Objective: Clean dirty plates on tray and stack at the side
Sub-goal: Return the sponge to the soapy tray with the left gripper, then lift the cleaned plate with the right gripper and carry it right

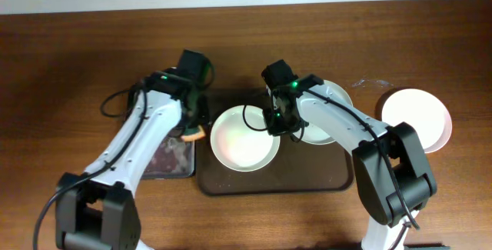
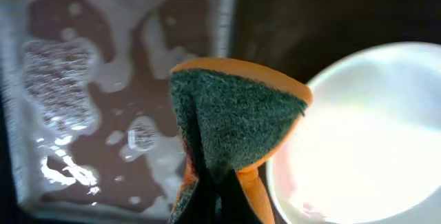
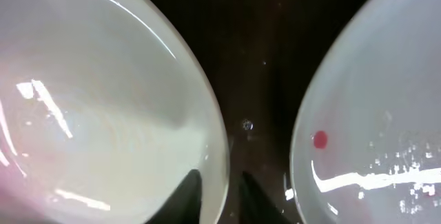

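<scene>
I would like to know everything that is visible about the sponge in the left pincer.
The sponge has an orange body and a dark green, rough scouring face. It looks soft. The shut left pincer grips it at one end and squeezes it into a fold, green side outward. It hangs over the border between the small foamy tray and the brown tray, beside the rim of a white plate. Whether it touches the plate cannot be told.

Overhead: even room light, sharp, soft shadows on table (image 1: 77, 58).
Glare: lone plate (image 1: 419, 111) at right blown white.
L wrist: sponge (image 2: 234, 114) sharp, middle plate (image 2: 372, 134) overexposed, glints in wet foam tray (image 2: 226, 17).
R wrist: v. close, soft; streaks on red-dotted plate (image 3: 386, 114), tray (image 3: 262, 58) near black.
</scene>
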